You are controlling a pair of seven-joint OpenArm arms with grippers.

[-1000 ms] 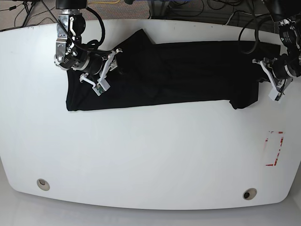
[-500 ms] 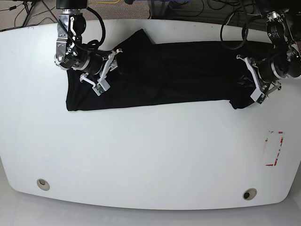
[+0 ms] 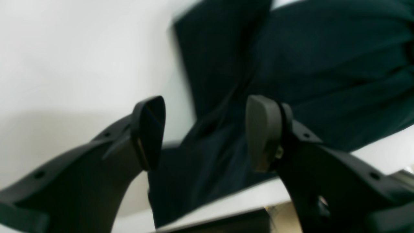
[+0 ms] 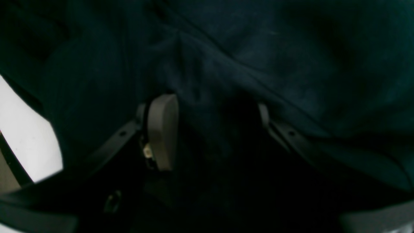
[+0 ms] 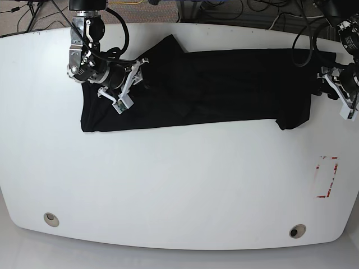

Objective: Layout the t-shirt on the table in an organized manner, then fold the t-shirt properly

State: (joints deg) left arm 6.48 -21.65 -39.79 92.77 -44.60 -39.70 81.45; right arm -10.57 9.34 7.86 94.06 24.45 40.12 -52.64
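The black t-shirt [image 5: 224,84] lies stretched sideways across the far half of the white table [image 5: 179,179]. My right gripper [image 5: 130,84] hovers over its left part, near a sleeve. In the right wrist view, the right gripper [image 4: 213,106] has its fingers apart above dark cloth [image 4: 258,48]. My left gripper [image 5: 336,92] hangs at the shirt's right end. Seen from the left wrist, the left gripper [image 3: 203,106] is open, and nothing is between its pads [image 3: 148,126]; the shirt [image 3: 323,64] lies beneath on the table [image 3: 64,48].
A red tape rectangle [image 5: 327,177] marks the table's right side. Two round metal grommets [image 5: 51,219] [image 5: 298,230] sit near the front edge. Cables [image 5: 235,11] run behind the far edge. A strip of bare tabletop [image 4: 29,139] shows beside the right gripper.
The left gripper went in over the shirt's right end, came back to the right and opened. The shirt's far right corner now reaches further right. The right arm hardly moved.
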